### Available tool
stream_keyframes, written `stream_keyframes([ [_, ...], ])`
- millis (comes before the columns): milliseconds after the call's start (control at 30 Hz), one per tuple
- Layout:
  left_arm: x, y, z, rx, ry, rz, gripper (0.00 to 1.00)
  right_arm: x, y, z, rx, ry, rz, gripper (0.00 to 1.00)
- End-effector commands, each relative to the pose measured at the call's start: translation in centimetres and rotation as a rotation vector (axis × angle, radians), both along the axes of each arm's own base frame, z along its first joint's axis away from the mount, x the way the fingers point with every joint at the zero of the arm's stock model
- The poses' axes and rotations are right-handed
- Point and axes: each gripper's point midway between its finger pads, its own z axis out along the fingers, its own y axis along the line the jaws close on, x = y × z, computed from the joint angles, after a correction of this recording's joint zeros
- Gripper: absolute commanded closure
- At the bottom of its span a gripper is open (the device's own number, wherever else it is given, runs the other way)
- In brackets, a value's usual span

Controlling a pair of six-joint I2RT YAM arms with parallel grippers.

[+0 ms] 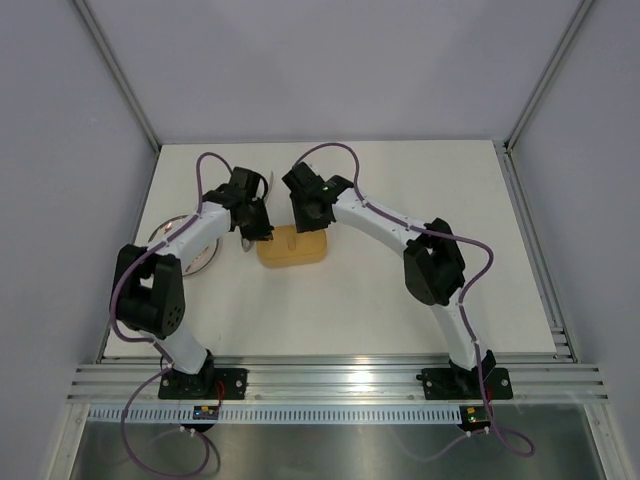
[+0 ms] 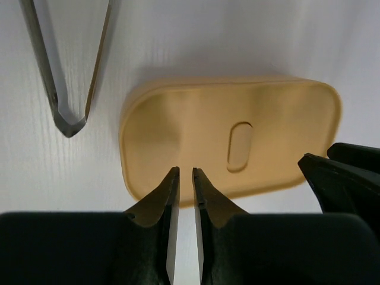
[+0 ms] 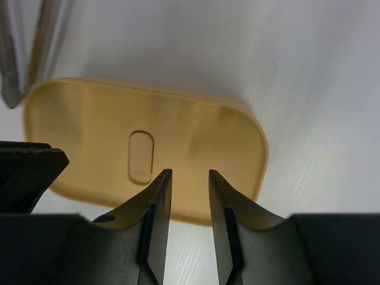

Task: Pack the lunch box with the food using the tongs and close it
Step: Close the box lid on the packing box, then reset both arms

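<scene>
Flanking lunch box (image 1: 292, 250): plate (image 1: 162, 236) (overhead only)

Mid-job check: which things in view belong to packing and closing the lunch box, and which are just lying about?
Job: lunch box, lid on; tongs beside it; left pincer, right pincer, both over the lid.
Lying about: white plate, partly under the left arm.

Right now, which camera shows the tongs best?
The left wrist view: the tongs lie sharp, joined end visible, beside the lunch box. The right wrist catches only a blurred sliver at its corner; from the top camera the left arm mostly hides them.
</scene>
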Motion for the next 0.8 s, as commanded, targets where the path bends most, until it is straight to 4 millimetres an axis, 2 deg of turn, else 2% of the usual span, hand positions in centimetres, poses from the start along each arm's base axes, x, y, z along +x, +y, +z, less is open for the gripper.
stream_keyframes([
  [0,1.0,-0.1,-3.1,0.012,0.027,0.032,0.83,-0.5,0.3,-4.8,-0.067,0.054,0.017,0.61],
  [33,0.9,-0.1,-4.2,0.018,0.055,0.034,0.84,-0.7,0.3,-5.5,-0.067,0.071,0.022,0.62],
  [100,0.5,-0.2,-4.6,0.015,0.071,0.03,0.84,-0.9,0.4,-6.0,-0.072,0.082,0.037,0.62],
  [133,0.4,-0.1,-4.7,0.017,0.075,0.028,0.85,-1.0,0.3,-5.8,-0.079,0.08,0.048,0.62],
  [200,0.2,0.0,-3.3,0.014,0.054,0.029,0.85,-0.8,0.4,-3.7,-0.056,0.048,0.056,0.62],
  [233,0.5,0.0,-2.2,0.01,0.028,0.027,0.85,-0.6,0.2,-1.4,-0.04,0.009,0.058,0.61],
  [333,0.3,0.2,2.4,0.003,-0.06,0.018,0.84,0.2,-0.7,3.2,-0.029,-0.082,0.035,0.61],
  [367,0.7,0.3,4.3,0.005,-0.105,0.021,0.84,0.3,-1.1,6.0,-0.007,-0.132,0.026,0.61],
  [400,0.2,0.5,6.5,0.0,-0.148,0.011,0.83,0.3,-1.5,7.4,0.0,-0.16,0.019,0.61],
  [433,0.1,0.5,7.8,-0.005,-0.177,0.004,0.83,0.3,-2.3,10.2,0.015,-0.216,-0.003,0.6],
  [500,-0.2,1.4,10.3,0.015,-0.24,0.011,0.83,0.0,-3.7,11.7,0.006,-0.251,-0.029,0.49],
  [533,-0.8,1.6,12.4,0.004,-0.297,0.008,0.83,0.1,-4.6,12.7,-0.005,-0.28,-0.055,0.41],
  [567,-1.1,2.0,13.5,0.004,-0.328,0.013,0.82,-0.4,-5.6,14.4,0.005,-0.307,-0.073,0.33],
  [600,-1.6,2.2,14.3,0.008,-0.355,0.008,0.78,-0.8,-6.4,14.2,-0.008,-0.303,-0.094,0.21],
  [633,-2.4,2.7,16.2,-0.001,-0.412,0.012,0.75,-1.3,-7.7,15.7,-0.006,-0.335,-0.127,0.18],
  [667,-2.9,3.1,16.9,0.005,-0.441,0.019,0.7,-1.7,-8.6,16.1,-0.012,-0.341,-0.148,0.14],
  [700,-3.5,3.5,17.0,0.012,-0.454,0.015,0.53,-2.1,-10.0,15.2,-0.045,-0.336,-0.194,0.08],
  [733,-4.6,3.9,18.4,0.003,-0.505,0.016,0.45,-2.9,-11.3,16.7,-0.024,-0.364,-0.224,0.04],
  [767,-5.2,4.2,18.8,0.009,-0.526,0.012,0.37,-3.7,-12.6,15.4,-0.059,-0.349,-0.247,0.01],
])
